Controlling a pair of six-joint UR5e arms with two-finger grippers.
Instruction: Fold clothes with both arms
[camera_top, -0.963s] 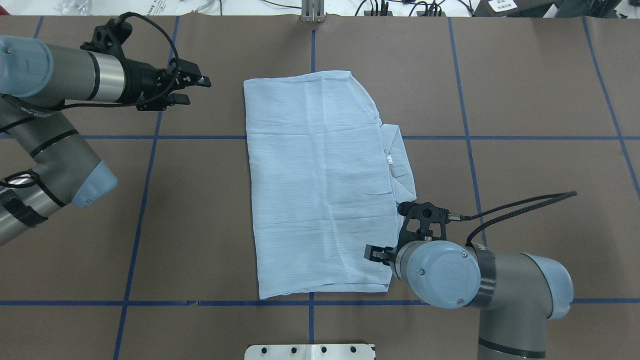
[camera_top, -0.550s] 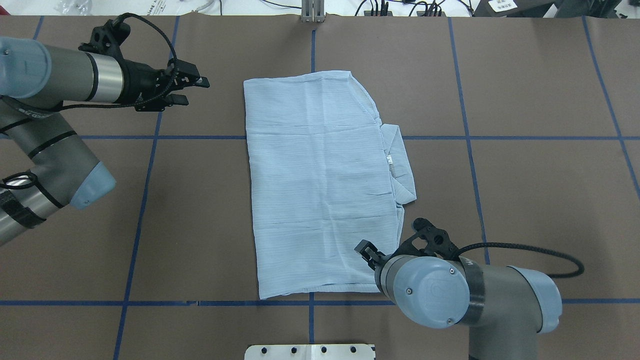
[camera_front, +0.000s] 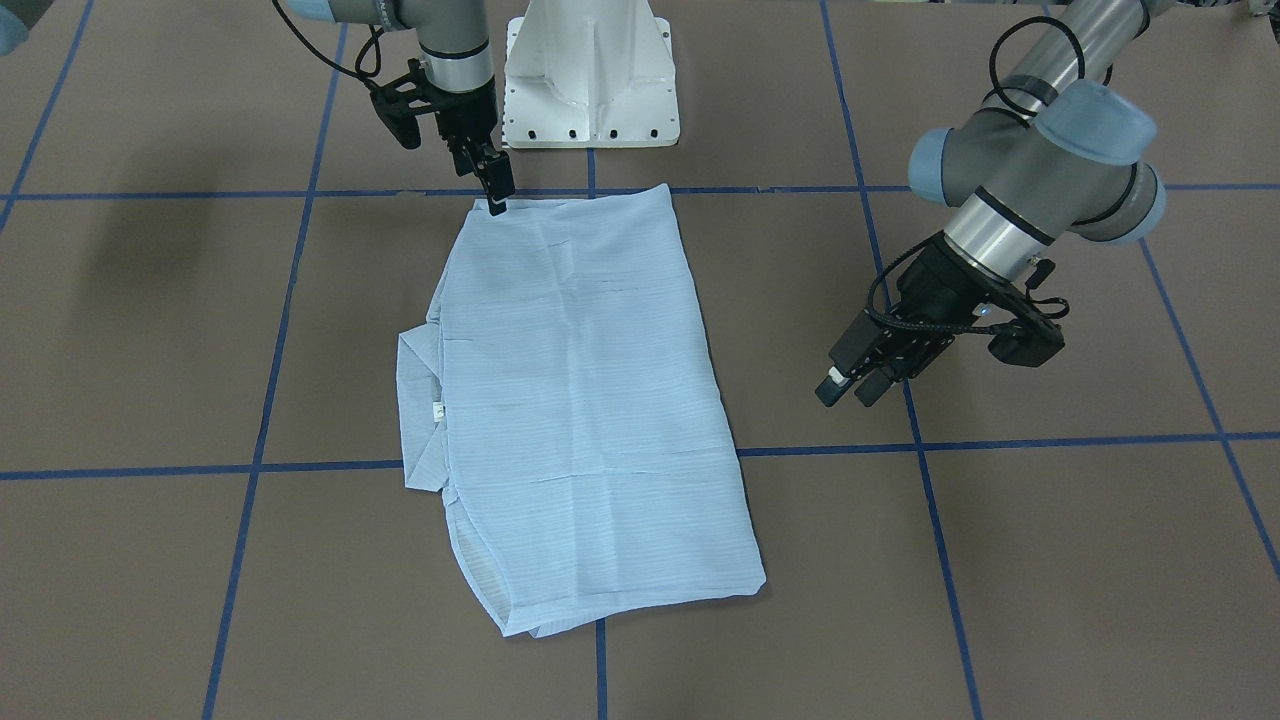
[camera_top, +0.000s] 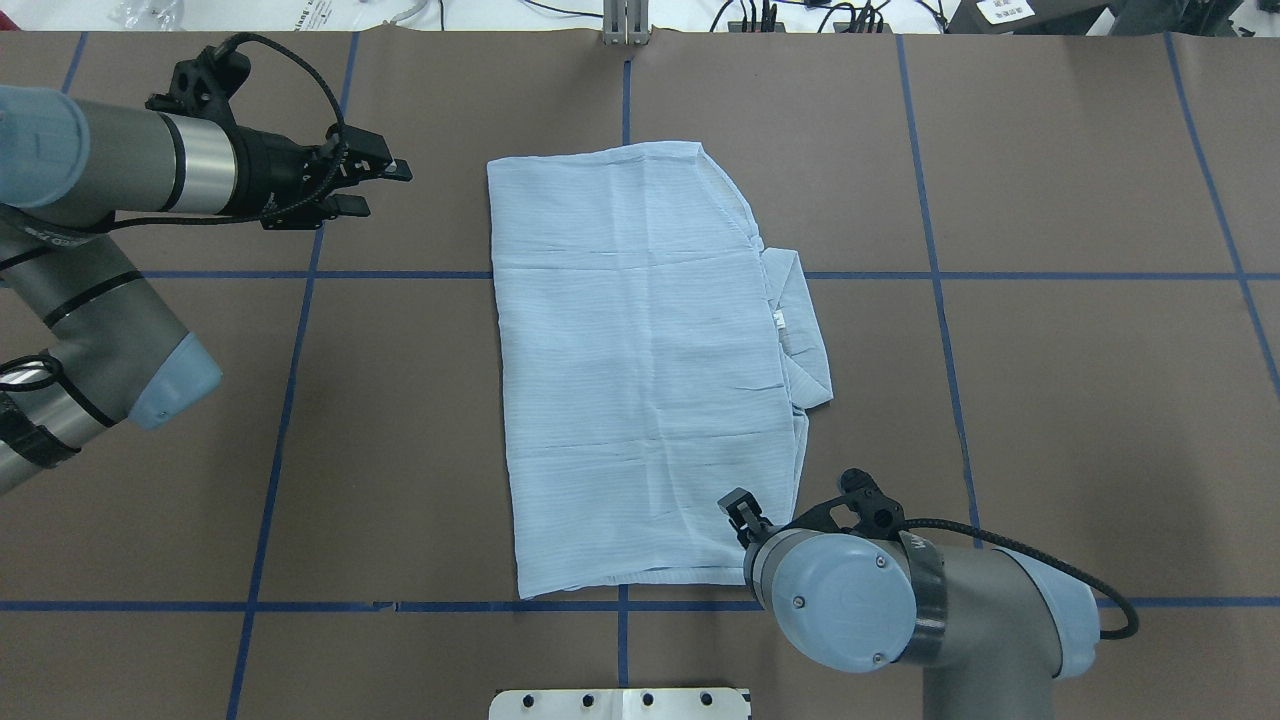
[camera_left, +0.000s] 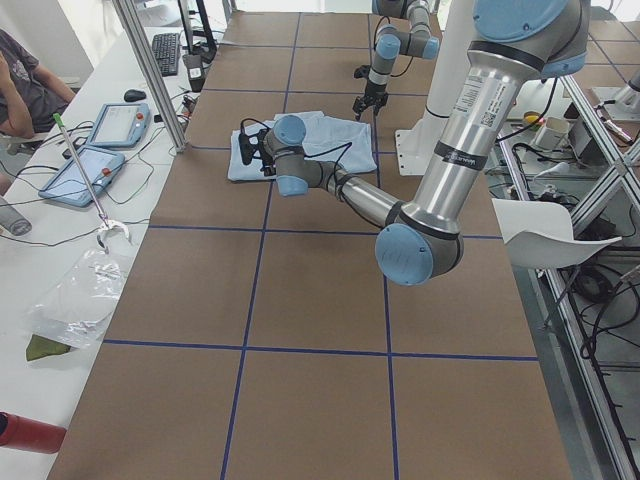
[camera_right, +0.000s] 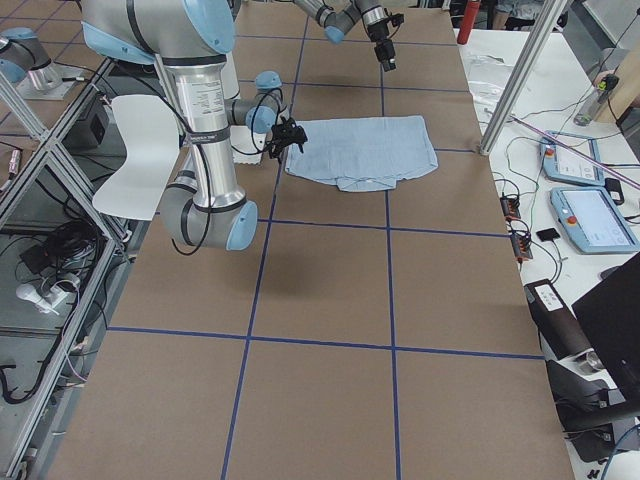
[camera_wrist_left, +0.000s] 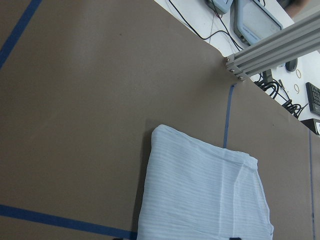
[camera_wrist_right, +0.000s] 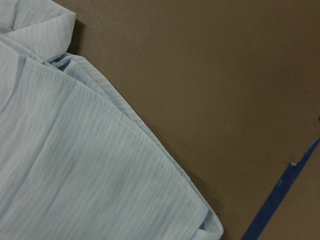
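The shirt is lying folded flat mid-table. The right tool sits at its near corner, fingers wide open. The left tool hovers well off to the side, fingers apart.

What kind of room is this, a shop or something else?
Most likely a robotics lab. A brown table marked with blue tape lines holds a shirt between two robot arms, and the left side view shows handheld control tablets and a keyboard alongside.
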